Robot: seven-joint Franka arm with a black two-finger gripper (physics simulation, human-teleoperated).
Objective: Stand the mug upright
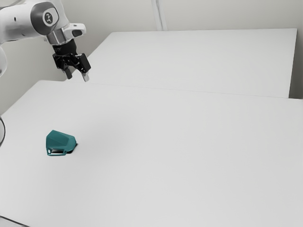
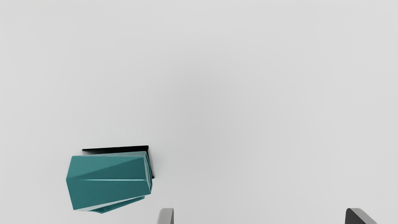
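Observation:
High over the table's far left part in the exterior view, my black gripper [image 1: 77,75] hangs in the air, well above and apart from the mug. The teal faceted mug [image 1: 60,142] lies on its side on the white surface, its handle toward the camera. From the hand, the mug [image 2: 108,180] appears outside the space between the fingers, beyond one of them. Both fingertips of my gripper [image 2: 259,216] stand wide apart, with bare surface beneath and nothing held.
The white table [image 1: 180,156] extends around the mug. Behind it in the exterior view is another large white surface [image 1: 199,61], with pale walls beyond. A dark thin curve [image 1: 14,221] crosses the lower left corner.

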